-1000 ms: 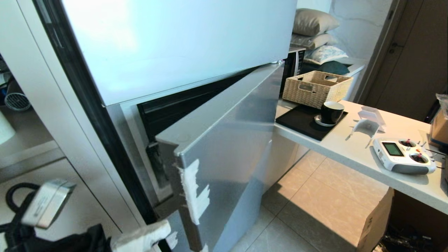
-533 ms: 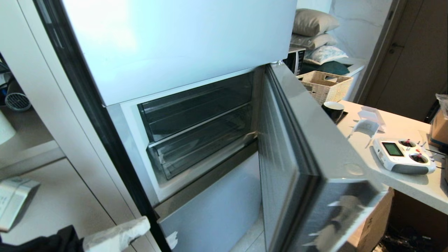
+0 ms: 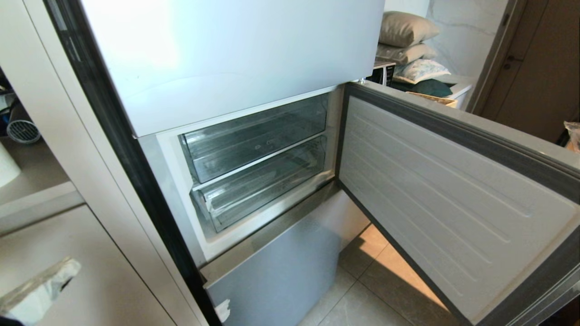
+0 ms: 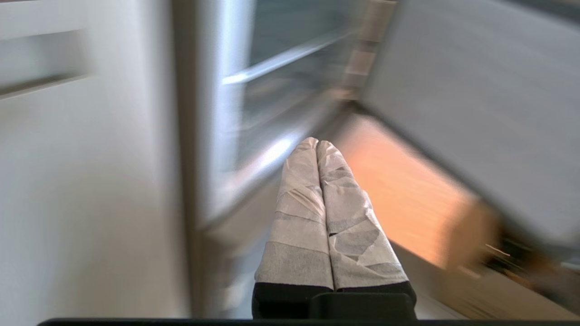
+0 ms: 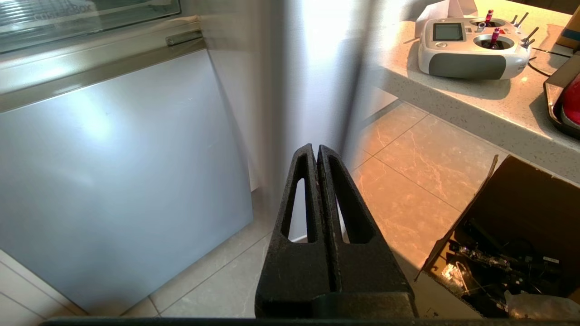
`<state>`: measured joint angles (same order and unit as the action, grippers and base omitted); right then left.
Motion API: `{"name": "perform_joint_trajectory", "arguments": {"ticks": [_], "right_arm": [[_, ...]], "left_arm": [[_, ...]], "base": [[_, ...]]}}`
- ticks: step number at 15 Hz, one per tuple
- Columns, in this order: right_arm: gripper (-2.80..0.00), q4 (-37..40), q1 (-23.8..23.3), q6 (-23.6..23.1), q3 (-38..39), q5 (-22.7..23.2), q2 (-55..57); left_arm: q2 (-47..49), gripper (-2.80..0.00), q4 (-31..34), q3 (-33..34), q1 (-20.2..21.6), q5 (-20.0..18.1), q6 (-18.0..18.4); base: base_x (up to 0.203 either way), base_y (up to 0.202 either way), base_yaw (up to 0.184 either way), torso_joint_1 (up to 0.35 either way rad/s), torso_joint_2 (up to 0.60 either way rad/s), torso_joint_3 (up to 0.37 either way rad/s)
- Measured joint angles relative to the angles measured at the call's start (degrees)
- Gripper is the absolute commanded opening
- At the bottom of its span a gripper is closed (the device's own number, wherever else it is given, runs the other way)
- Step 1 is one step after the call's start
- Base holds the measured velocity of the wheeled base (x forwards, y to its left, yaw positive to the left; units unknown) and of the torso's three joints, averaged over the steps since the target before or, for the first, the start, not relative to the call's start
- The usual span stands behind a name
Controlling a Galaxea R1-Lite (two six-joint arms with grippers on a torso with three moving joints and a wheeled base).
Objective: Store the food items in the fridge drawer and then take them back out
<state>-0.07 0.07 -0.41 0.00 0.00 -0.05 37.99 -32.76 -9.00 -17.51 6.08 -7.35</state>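
tiled kitchen floor (image 3: 362, 308) spreads below the fridge, whose middle door (image 3: 453, 203) stands wide. we see the fridge drawer (image 3: 267, 185) pushed in, the lower clear one. our left gripper (image 4: 316, 144) is pressed closed, empty, low left; our right gripper (image 5: 316, 148) likewise closed, empty.

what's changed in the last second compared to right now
The grey middle fridge door swung from nearly closed to wide open, exposing two clear plastic drawers. The tape-wrapped left claw, shut and empty, drew back from the door's edge. The drawers stayed shut; the black right claw stayed shut.
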Motion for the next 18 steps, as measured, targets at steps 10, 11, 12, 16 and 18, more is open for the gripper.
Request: {"name": "perform_joint_trajectory", "arguments": {"ticks": [10, 11, 12, 16, 18], "right_arm": [[-2.80, 0.0, 0.0, 0.0, 0.0, 0.0, 0.0], [-2.80, 0.0, 0.0, 0.0, 0.0, 0.0, 0.0], [-2.80, 0.0, 0.0, 0.0, 0.0, 0.0, 0.0], [-2.80, 0.0, 0.0, 0.0, 0.0, 0.0, 0.0], [-2.80, 0.0, 0.0, 0.0, 0.0, 0.0, 0.0]], "left_arm": [[-31.4, -2.80, 40.4, 4.7, 17.3, -7.7, 9.4], [-33.6, -2.80, 38.7, 6.0, 17.3, -7.7, 10.4], [-35.0, -2.80, 35.8, 7.3, 17.3, -7.8, 11.2], [-37.5, -2.80, 33.2, 8.8, 17.2, -7.6, 11.7], [-37.8, -2.80, 33.3, 8.9, 17.2, -7.5, 11.7]], "base": [[0.000, 0.000, 0.000, 0.000, 0.00, 0.000], [0.000, 0.000, 0.000, 0.000, 0.00, 0.000], [0.000, 0.000, 0.000, 0.000, 0.00, 0.000], [0.000, 0.000, 0.000, 0.000, 0.00, 0.000], [0.000, 0.000, 0.000, 0.000, 0.00, 0.000]]}}
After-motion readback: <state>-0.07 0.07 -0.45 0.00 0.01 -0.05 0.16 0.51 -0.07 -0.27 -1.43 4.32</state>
